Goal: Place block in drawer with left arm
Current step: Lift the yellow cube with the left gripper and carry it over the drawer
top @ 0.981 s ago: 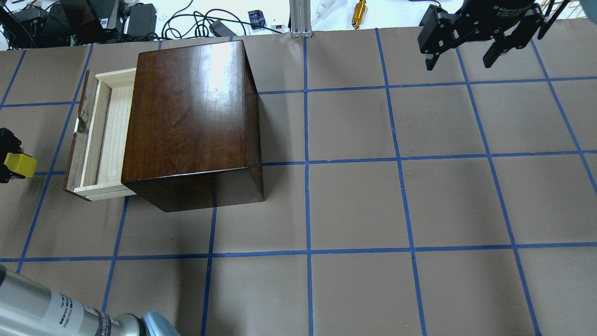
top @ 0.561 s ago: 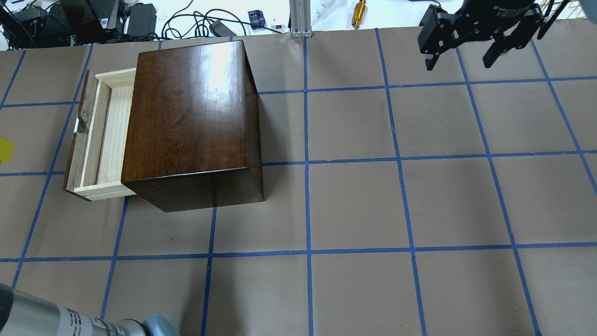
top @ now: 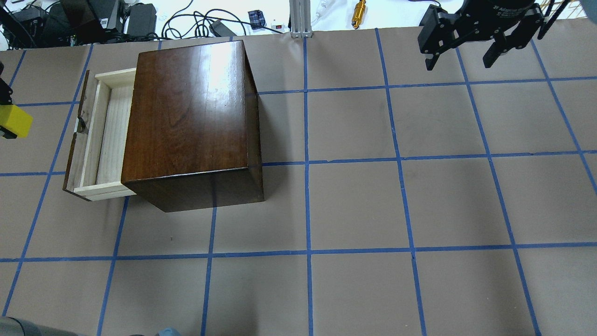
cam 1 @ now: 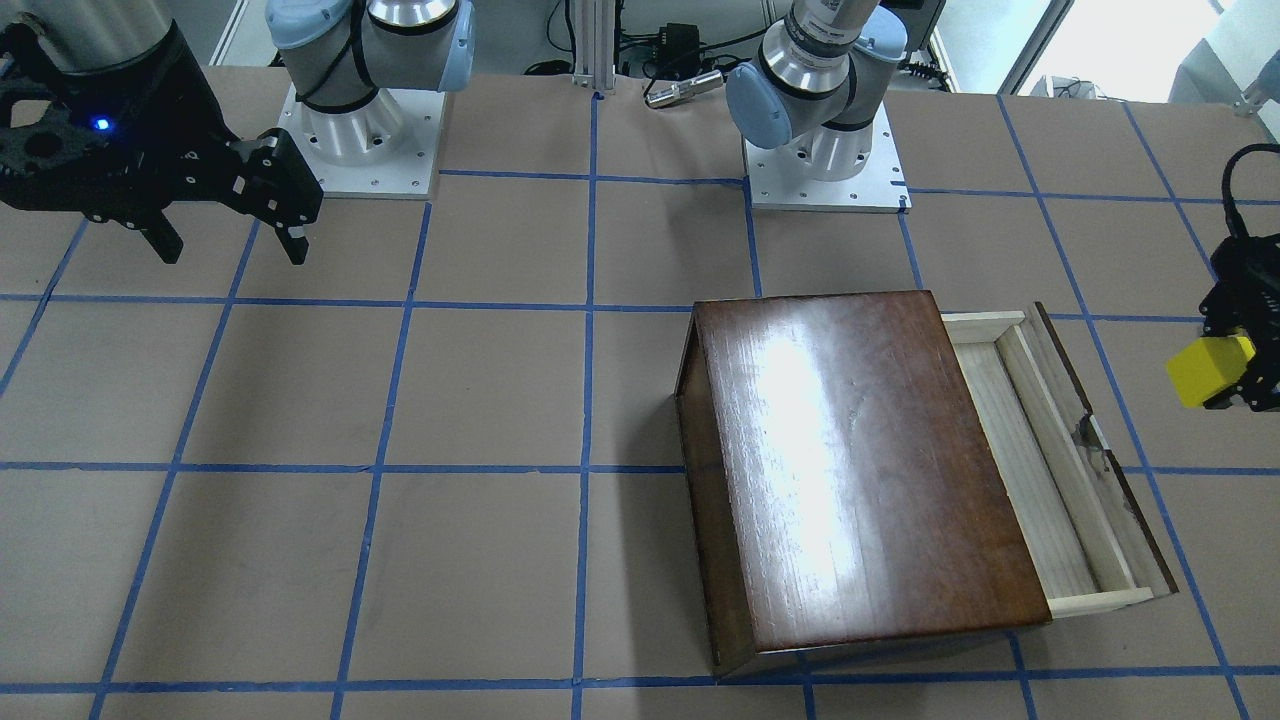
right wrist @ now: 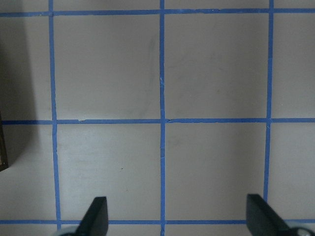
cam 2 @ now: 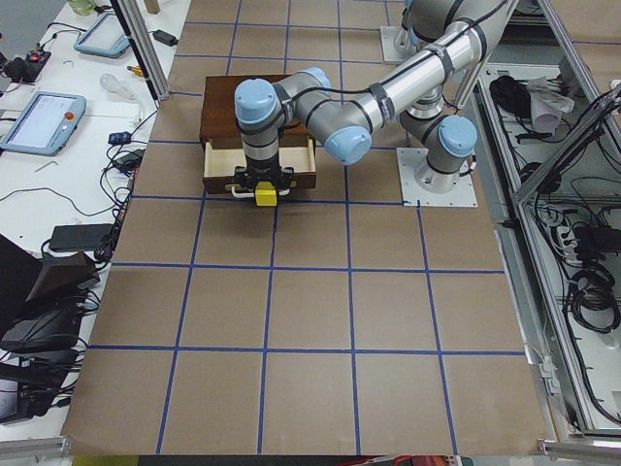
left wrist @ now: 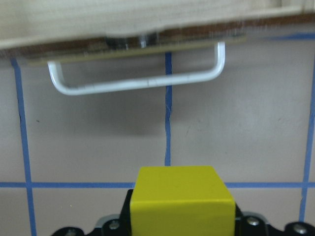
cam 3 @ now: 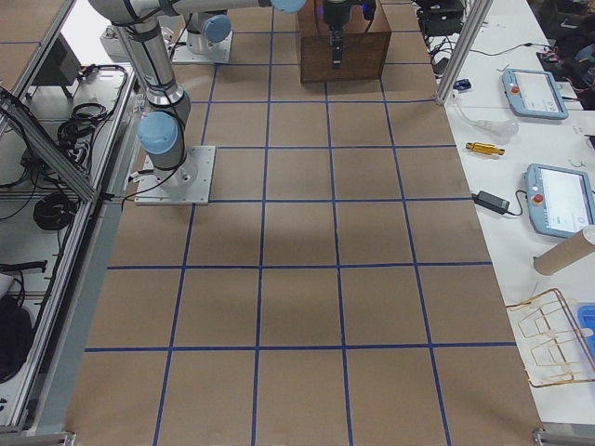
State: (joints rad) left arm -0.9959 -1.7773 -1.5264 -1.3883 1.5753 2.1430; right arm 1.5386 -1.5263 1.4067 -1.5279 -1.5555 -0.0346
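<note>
The left gripper (cam 1: pixel 1245 352) pinched the block (cam 1: pixel 1209 371) between its fingers and held it above the table (top: pixel 354 205). Little of that gripper could be made out. In the front-facing view the frame edge cut it off, and in the overhead view only a sliver of black showed above the block (top: pixel 14 122) at the picture's border. From its own wrist camera the block (left wrist: pixel 182 202) filled the bottom centre and hid the fingertips, so the contact of the pads could not be seen directly.

Straight ahead of the left gripper lay the drawer (cam 1: pixel 1022 452), pulled out of the cabinet (cam 1: pixel 860 470). The block hung short of the drawer, outside it and apart from the dark front panel. In the wrist view the silver handle (left wrist: pixel 135 84) sat just beyond the block, with blurred wood above it cut off by the top edge. The cabinet's top hid the inner part of the drawer (top: pixel 113 135), and the part that showed held nothing.

In the left side view the gripper (cam 2: pixel 264 184) pointed down, with the block (cam 2: pixel 264 197) at its tip, just in front of the drawer.

The right gripper (top: pixel 458 63) hung well away from the cabinet, its fingers (right wrist: pixel 96 215) spread wide and holding nothing, with only bare taped table in front of it.
</note>
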